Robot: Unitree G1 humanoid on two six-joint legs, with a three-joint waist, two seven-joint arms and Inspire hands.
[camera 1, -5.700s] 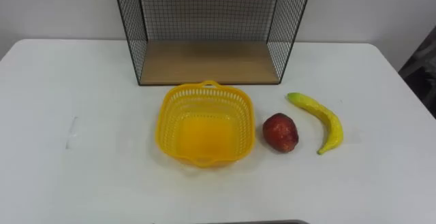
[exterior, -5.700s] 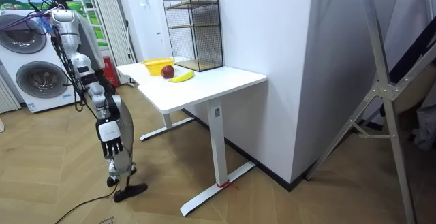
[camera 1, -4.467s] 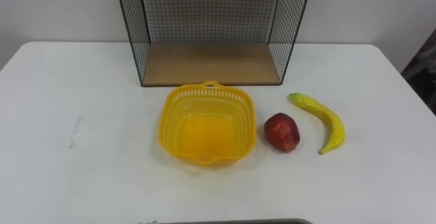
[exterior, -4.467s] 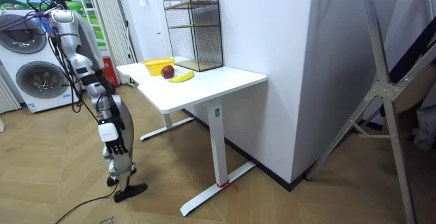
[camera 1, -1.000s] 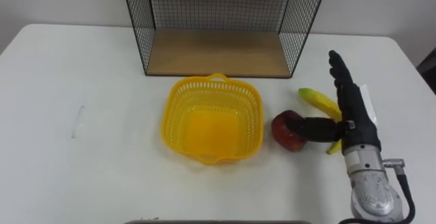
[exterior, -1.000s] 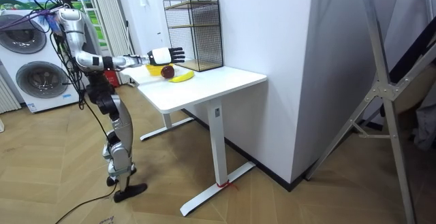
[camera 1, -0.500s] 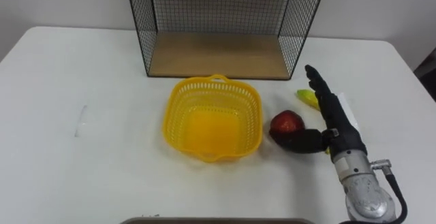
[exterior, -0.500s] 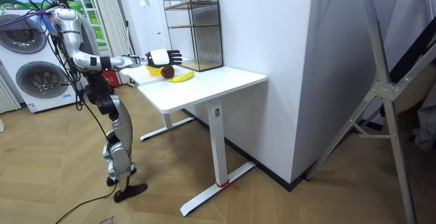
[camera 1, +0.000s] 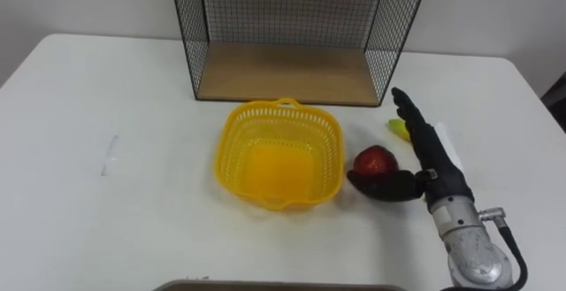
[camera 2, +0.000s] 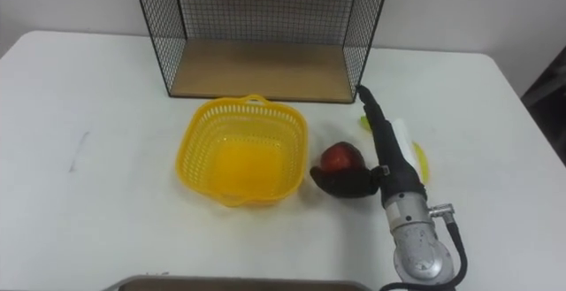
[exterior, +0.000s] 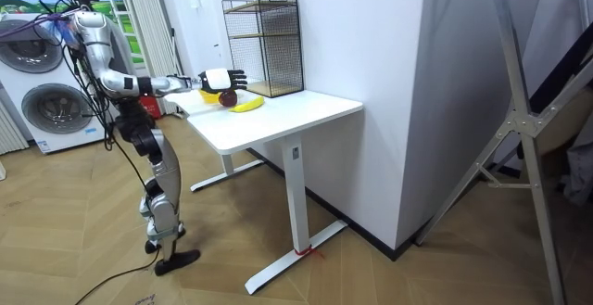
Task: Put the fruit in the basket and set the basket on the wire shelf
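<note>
So I'm bracketing the red apple (camera 1: 375, 158) with my right hand (camera 1: 439, 179): straight, wide-open fingers (camera 1: 416, 128) running along its right side, thumb crossing its near side, nothing clamping.

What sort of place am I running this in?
Likely a home-style laundry or utility room: front-loading washing machines stand behind the robot, the floor is wood plank, and the white table with the wire shelf sits against a wall.

- Yellow plastic lattice basket (camera 1: 232, 149): upright, just in front of the shelf.
- Red apple (camera 1: 375, 159): just right of the basket.
- Yellow banana (camera 1: 400, 130): beyond the apple, mostly hidden.
- Black wire shelf with wooden board (camera 1: 281, 72): upright behind the basket.
</note>
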